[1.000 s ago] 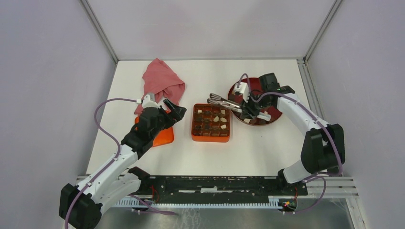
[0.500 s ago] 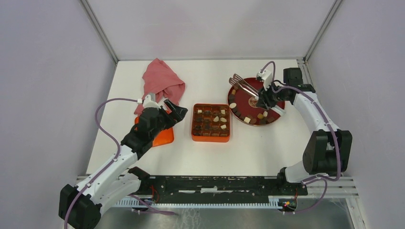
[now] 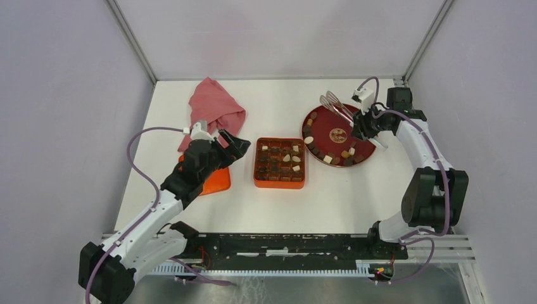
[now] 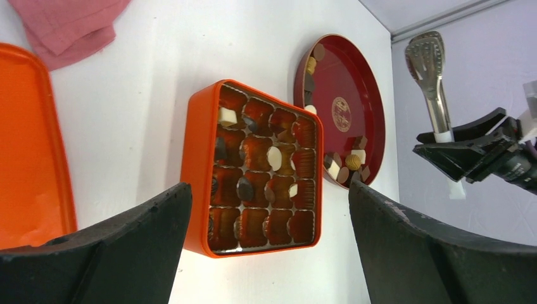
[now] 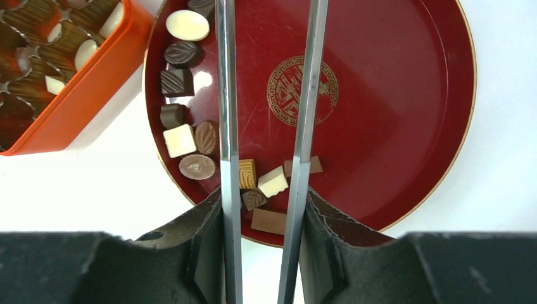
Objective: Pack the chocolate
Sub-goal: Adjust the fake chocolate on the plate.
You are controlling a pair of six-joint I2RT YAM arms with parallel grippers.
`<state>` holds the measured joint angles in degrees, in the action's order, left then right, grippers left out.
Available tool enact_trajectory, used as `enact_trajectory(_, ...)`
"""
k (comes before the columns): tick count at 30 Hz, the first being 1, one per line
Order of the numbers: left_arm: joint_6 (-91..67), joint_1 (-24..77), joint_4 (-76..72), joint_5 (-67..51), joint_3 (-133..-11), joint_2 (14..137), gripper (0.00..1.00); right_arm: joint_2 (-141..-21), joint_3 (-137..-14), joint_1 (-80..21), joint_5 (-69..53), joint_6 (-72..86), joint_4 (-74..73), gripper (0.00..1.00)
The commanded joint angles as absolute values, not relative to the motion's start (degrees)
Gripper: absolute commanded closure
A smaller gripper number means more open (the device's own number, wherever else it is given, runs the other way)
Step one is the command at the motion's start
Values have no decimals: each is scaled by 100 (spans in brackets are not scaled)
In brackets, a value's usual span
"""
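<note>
Several pieces of chocolate point(image 3: 329, 157) lie along the near-left rim of the dark red plate point(image 3: 326, 130); in the right wrist view the chocolate point(image 5: 180, 140) is dark, light brown and cream. More pieces fill cells of the orange box point(image 3: 279, 185). My right gripper point(image 3: 366, 123) is shut on metal tongs point(image 3: 335, 106), raised over the plate's far right side. The tongs' two arms point(image 5: 227, 126) stand apart with nothing between them. My left gripper point(image 3: 233, 147) hovers open just left of the box, holding nothing.
The orange lid point(image 3: 212, 180) lies flat left of the box, partly under my left arm. A red cloth point(image 3: 215, 111) is bunched at the far left. The left wrist view shows the box point(image 4: 197, 171), the plate point(image 4: 364, 107) and the tongs point(image 4: 430, 76).
My right arm has carried the tongs from beside the box's right edge back and to the right, over the plate's far side. The left arm has stayed put.
</note>
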<state>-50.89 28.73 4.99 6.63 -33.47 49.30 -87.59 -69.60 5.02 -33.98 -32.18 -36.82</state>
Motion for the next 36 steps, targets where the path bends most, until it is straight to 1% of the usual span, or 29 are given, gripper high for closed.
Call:
enact_trajectory(1,-4863,2898,305,399,-3844,5154,3,-8781,-6916,510,-3069,-3216,-3473,57)
enact_trajectory(7,-5041,2915,255,431,-3547,4953,3,-8973,-6677,466,-2739,-3309,-3489,58)
enact_trajectory(12,-5221,2923,256,483,-3263,4719,3,-9126,-6724,418,-2703,-3549,-3719,58)
enact_trajectory(20,-5121,2924,79,313,-3380,5108,3,-9496,-6774,-117,-2198,-4053,-3920,60)
enact_trajectory(25,-5145,2927,19,342,-3423,5311,3,-9742,-7030,-160,-1980,-4284,-4131,61)
enact_trajectory(31,-5161,2936,18,395,-3354,5355,3,-9758,-7096,-225,-2153,-4225,-4232,61)
enact_trajectory(34,-5018,2943,59,310,-3496,5453,3,-9653,-7189,-236,-2386,-4477,-4555,60)
enact_trajectory(36,-4968,2950,149,388,-3543,5421,3,-9554,-7182,-237,-2336,-4584,-4640,60)
